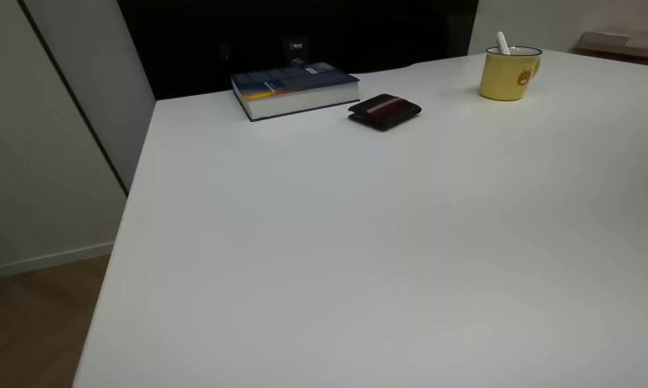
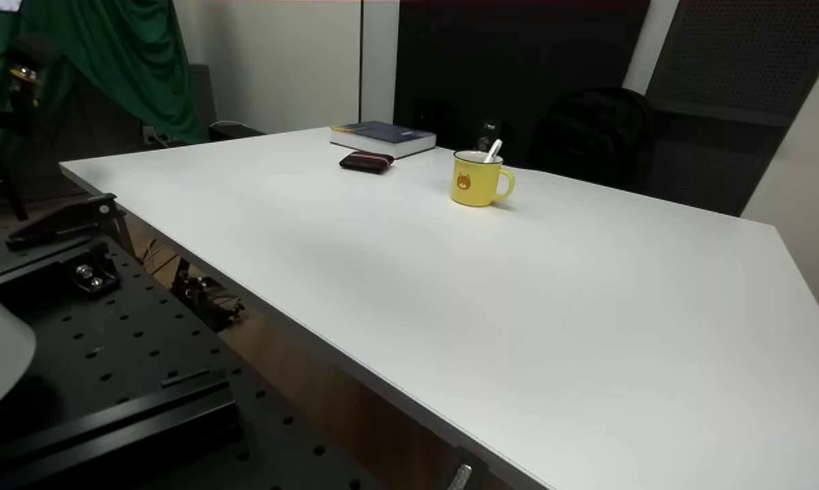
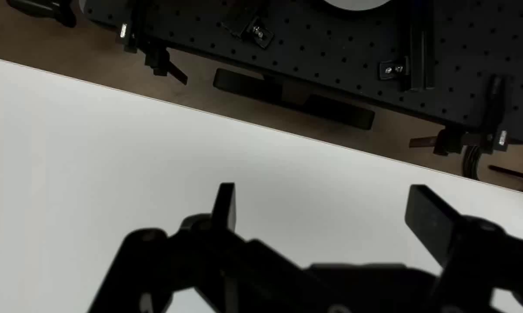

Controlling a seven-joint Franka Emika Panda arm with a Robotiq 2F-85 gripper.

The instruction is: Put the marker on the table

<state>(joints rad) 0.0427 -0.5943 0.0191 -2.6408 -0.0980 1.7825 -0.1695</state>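
Note:
The marker (image 1: 502,43) leans inside the yellow mug (image 1: 507,77) in both exterior views. Only its whitish end shows above the rim, also here (image 2: 493,151); the rest is hidden in the mug (image 2: 472,182). The mug stands upright on the large white table (image 1: 324,242), which also fills much of an exterior view (image 2: 518,306) and the wrist view (image 3: 113,174). My gripper (image 3: 322,189) shows only in the wrist view. It is wide open with nothing between its fingers, over the table by a straight edge. The marker and the mug are out of the wrist view.
A dark wallet (image 1: 384,112) and a thick blue book (image 1: 295,89) lie on the table to one side of the mug, also seen in an exterior view as wallet (image 2: 367,161) and book (image 2: 383,138). A black perforated base plate (image 3: 313,48) with clamps lies beyond the table edge.

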